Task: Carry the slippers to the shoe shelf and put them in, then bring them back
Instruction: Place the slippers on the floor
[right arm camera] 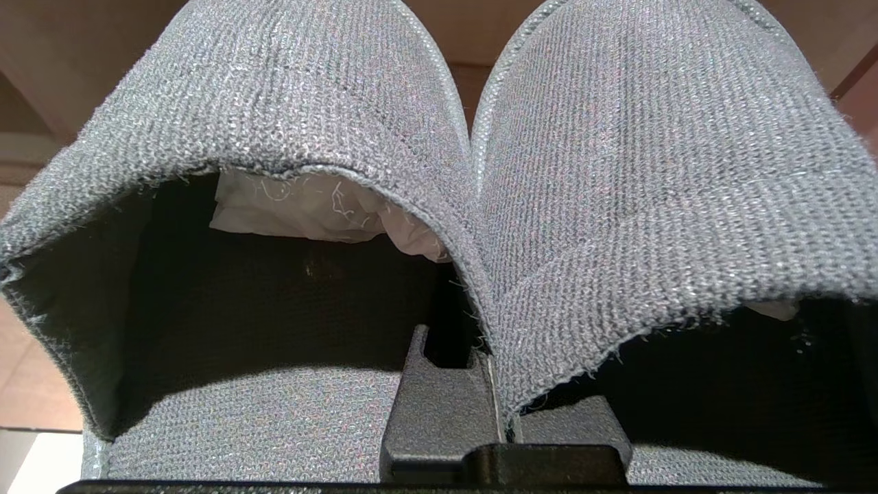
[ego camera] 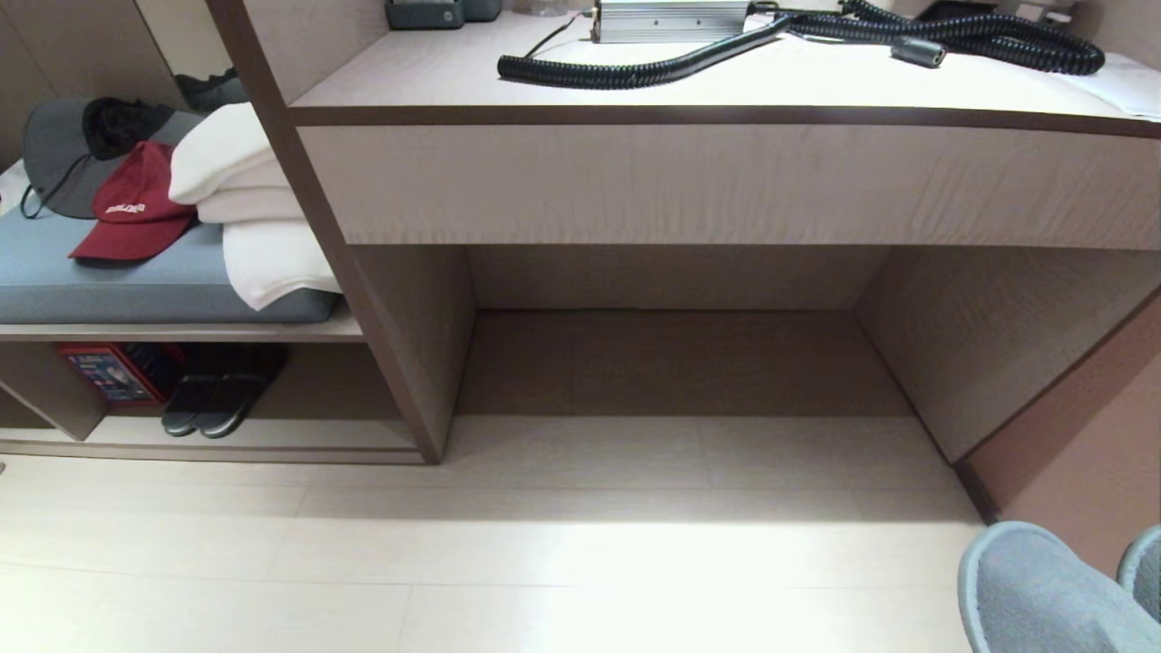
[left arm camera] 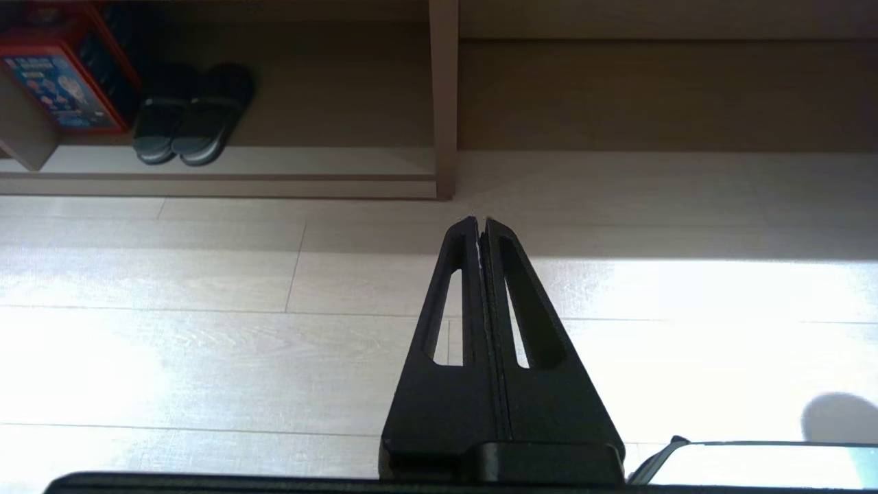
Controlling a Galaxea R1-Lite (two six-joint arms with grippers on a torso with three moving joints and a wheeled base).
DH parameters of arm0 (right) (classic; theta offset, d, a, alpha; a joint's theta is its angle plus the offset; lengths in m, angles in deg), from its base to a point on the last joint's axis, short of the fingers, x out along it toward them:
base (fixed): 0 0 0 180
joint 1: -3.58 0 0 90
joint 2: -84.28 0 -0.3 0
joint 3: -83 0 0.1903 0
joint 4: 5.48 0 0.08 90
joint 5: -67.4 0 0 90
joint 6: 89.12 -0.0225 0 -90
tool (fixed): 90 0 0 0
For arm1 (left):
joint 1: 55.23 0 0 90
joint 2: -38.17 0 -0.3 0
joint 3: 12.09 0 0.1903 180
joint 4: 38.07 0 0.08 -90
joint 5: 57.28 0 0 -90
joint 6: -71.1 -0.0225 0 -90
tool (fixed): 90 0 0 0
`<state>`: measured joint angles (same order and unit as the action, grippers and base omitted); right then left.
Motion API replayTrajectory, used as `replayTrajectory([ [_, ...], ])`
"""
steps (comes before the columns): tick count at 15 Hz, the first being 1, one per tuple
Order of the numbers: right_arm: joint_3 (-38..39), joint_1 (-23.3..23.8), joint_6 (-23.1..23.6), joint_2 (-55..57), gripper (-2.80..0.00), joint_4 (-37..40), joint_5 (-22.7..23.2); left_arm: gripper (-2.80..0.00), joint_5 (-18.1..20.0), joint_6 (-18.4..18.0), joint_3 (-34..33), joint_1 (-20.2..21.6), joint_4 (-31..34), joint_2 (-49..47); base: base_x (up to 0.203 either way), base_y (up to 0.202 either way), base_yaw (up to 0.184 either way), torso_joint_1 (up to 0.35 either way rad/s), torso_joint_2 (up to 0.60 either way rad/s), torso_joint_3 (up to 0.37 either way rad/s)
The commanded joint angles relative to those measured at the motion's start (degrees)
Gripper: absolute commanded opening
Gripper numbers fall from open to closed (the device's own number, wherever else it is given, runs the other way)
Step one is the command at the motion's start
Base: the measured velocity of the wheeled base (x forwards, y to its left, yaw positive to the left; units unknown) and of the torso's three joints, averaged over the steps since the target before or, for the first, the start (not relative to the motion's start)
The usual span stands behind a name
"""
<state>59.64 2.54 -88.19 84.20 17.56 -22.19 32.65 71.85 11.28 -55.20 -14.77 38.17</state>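
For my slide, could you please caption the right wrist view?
Right gripper shut on pair of grey knitted fabric slippers, side by side.

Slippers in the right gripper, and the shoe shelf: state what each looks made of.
The slippers: grey-blue knitted or woven fabric, matte, with ribbed weave and frayed threads at the band edges; pale stuffing shows inside. The shoe shelf: probably laminated board, beige wood-grain print, smooth, with a pale base.

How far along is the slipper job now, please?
Done: the right gripper has the slippers clamped. In hand: carrying them; the shoe shelf is off to the left, holding another dark pair. Apparently left: shelving them, then bringing them back.
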Motion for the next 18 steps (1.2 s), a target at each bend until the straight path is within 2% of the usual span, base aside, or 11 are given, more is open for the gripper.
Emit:
replayTrajectory([
  [1,0.09,-0.02,0.04,0.07,-2.80,-0.02,0.03,-2.80,-0.01,0.03,0.00,-0.01,-0.01,0.00,0.000,0.000,0.000,0.001,0.00,-0.204],
  [18,0.09,-0.02,0.04,0.07,-2.80,-0.02,0.03,-2.80,-0.01,0.05,0.00,-0.01,-0.01,0.00,0.000,0.000,0.000,0.003,0.00,-0.198],
])
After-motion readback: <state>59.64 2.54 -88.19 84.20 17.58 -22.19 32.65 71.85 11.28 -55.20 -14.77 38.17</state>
